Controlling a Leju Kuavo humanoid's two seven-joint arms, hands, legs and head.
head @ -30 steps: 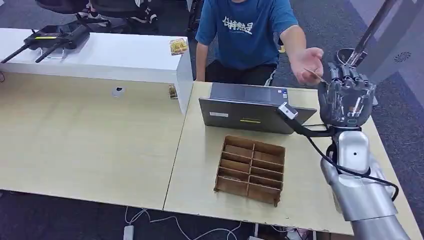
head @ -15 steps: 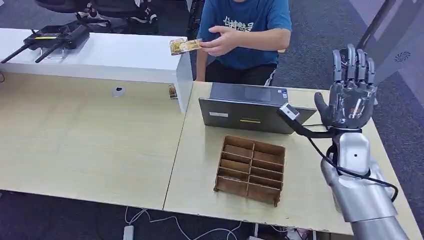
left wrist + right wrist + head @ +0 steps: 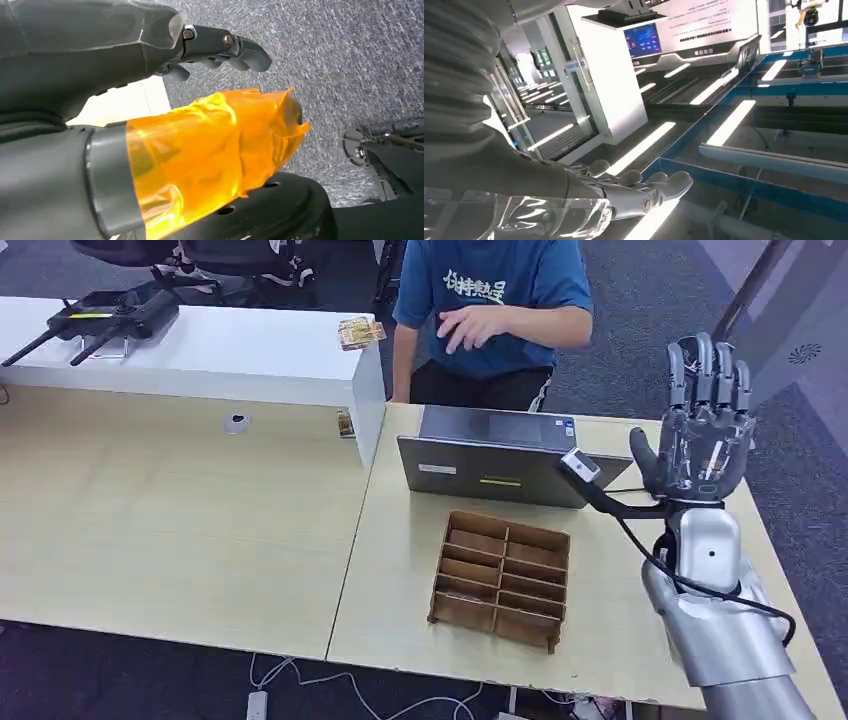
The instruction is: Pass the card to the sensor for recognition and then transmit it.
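Nearest, a wooden compartment tray (image 3: pixel 500 578) is set on the light worktop (image 3: pixel 400 540), all slots seen bare, probably the card store. Just behind it a grey laptop (image 3: pixel 495 465) is stood with its lid facing the robot, and a small white-tipped module on a black arm (image 3: pixel 578 464) is held beside the laptop's right edge; this is judged to be the right wrist camera, though it cannot be confirmed. The right hand (image 3: pixel 700 420) is raised upright over the worktop's right side, palm turned away, fingers (image 3: pixel 644 182) extended and apart, nothing gripped: released, judged a post-handover pose. The left hand (image 3: pixel 150 45) is hung low over grey carpet, fingers loosely bent, nothing seen held; its thumb (image 3: pixel 210 155) is wrapped in orange film, presumably for protection or grip. Farther back, the card (image 3: pixel 360 333) is laid at the corner of the raised white counter (image 3: pixel 250 355), well apart from the robot's hands, next to a person in a blue shirt (image 3: pixel 490 300) whose hand (image 3: pixel 470 328) is held near the chest, clear of the card. A black controller with antennas (image 3: pixel 100 315) is laid at the counter's far left. Handover is judged complete.
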